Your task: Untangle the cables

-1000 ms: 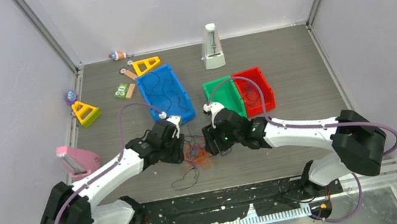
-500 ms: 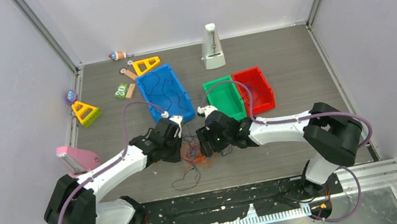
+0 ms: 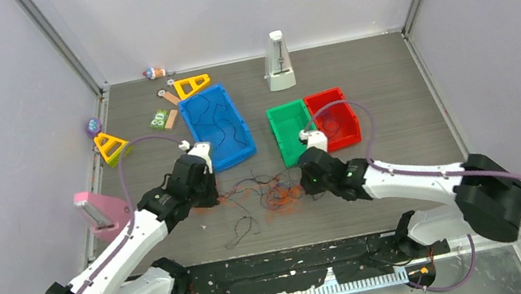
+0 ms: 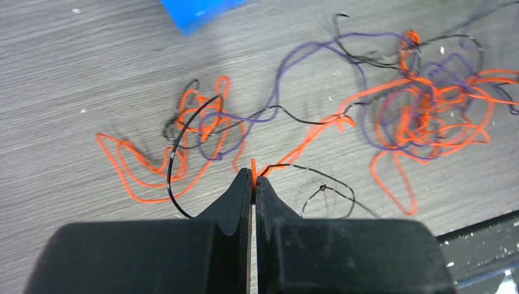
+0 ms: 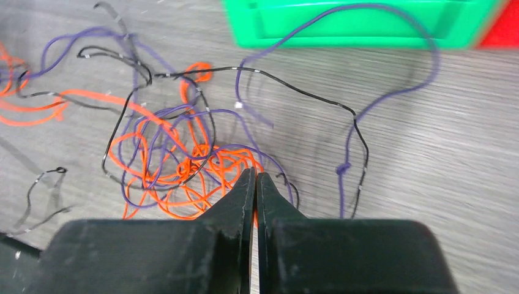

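Note:
The cables (image 3: 261,194) lie as a stretched tangle of thin orange, purple and black strands on the grey table between my two grippers. My left gripper (image 3: 210,198) is at the tangle's left end. In the left wrist view it (image 4: 253,179) is shut on an orange cable (image 4: 253,164), and the main knot (image 4: 428,110) lies off to the right. My right gripper (image 3: 302,188) is at the right end. In the right wrist view it (image 5: 255,177) is shut over the orange knot (image 5: 196,165), with an orange strand between the jaws. A purple cable (image 5: 392,92) loops toward the green bin.
A blue bin (image 3: 216,126) with black wires inside stands behind the tangle, with a green bin (image 3: 289,132) and a red bin (image 3: 335,118) to its right. Yellow triangles (image 3: 112,147), small toys, a white metronome (image 3: 278,63) and a pink object (image 3: 100,210) sit farther back and left.
Both grippers closed and pulled apart, the left going left and the right going right. The tangle is drawn out wider between them.

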